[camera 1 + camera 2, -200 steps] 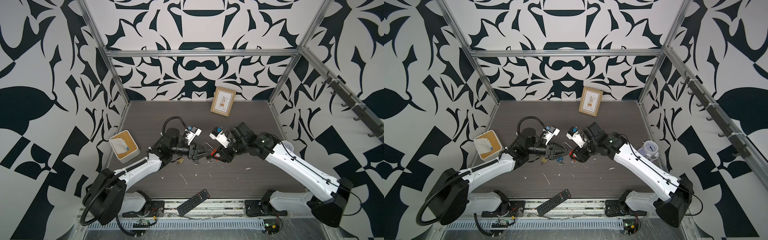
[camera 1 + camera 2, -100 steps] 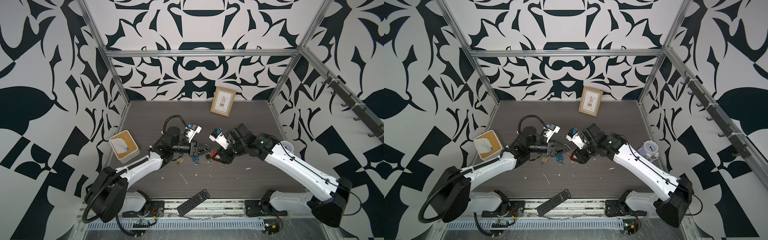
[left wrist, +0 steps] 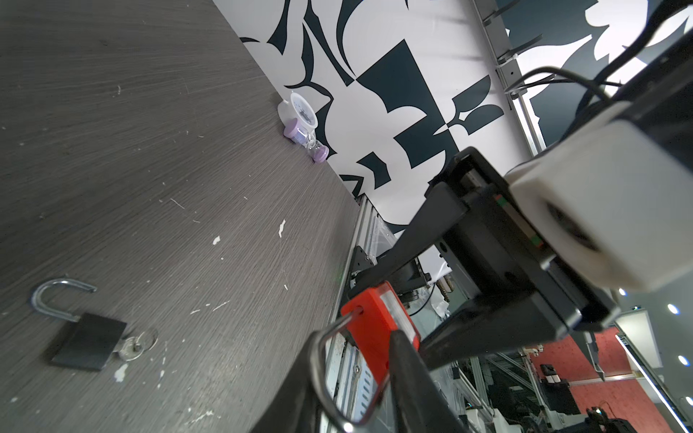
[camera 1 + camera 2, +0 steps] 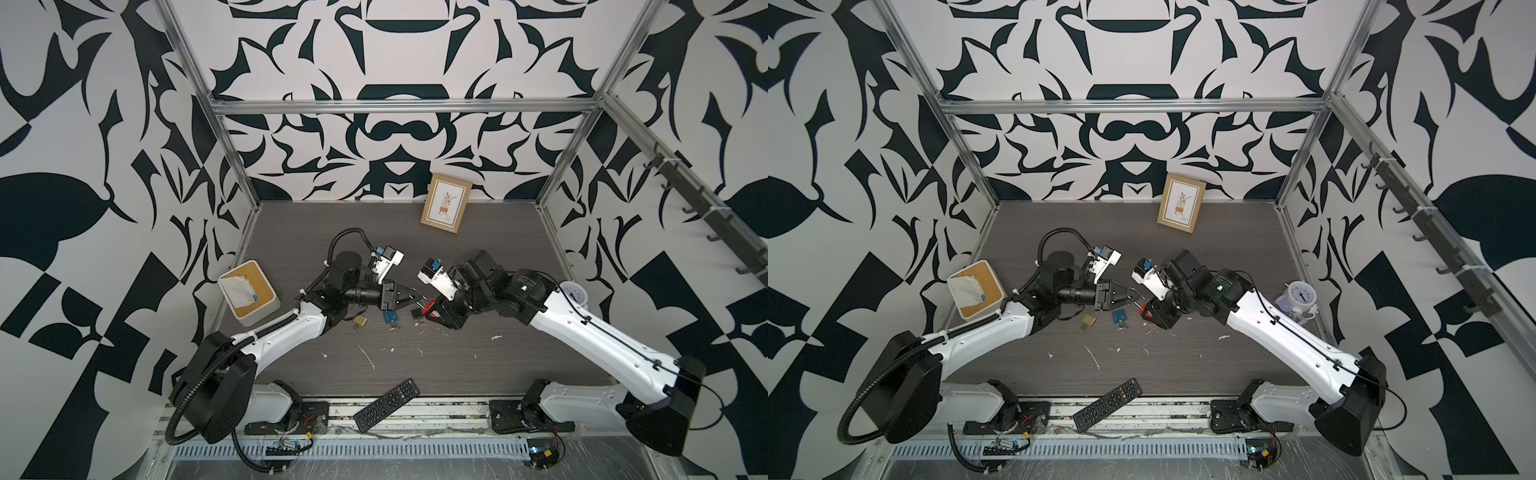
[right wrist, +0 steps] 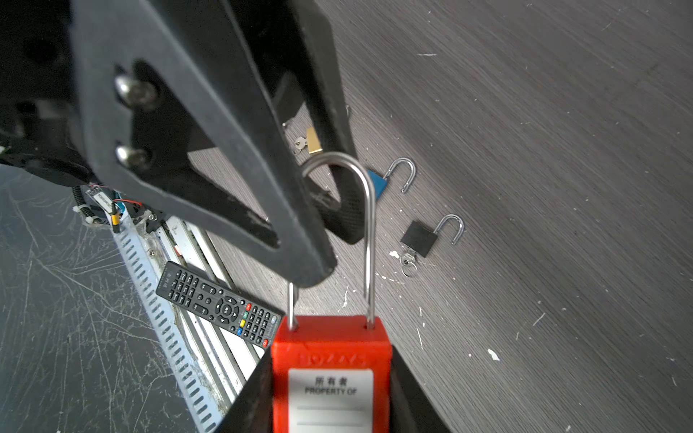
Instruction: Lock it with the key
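Red padlock [image 5: 330,337] | label "PROPERTY OF" / 所有者 | held in R jaws

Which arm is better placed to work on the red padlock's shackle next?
Likely left: the left gripper straddles the shackle, while the right gripper holds the red padlock by its body.
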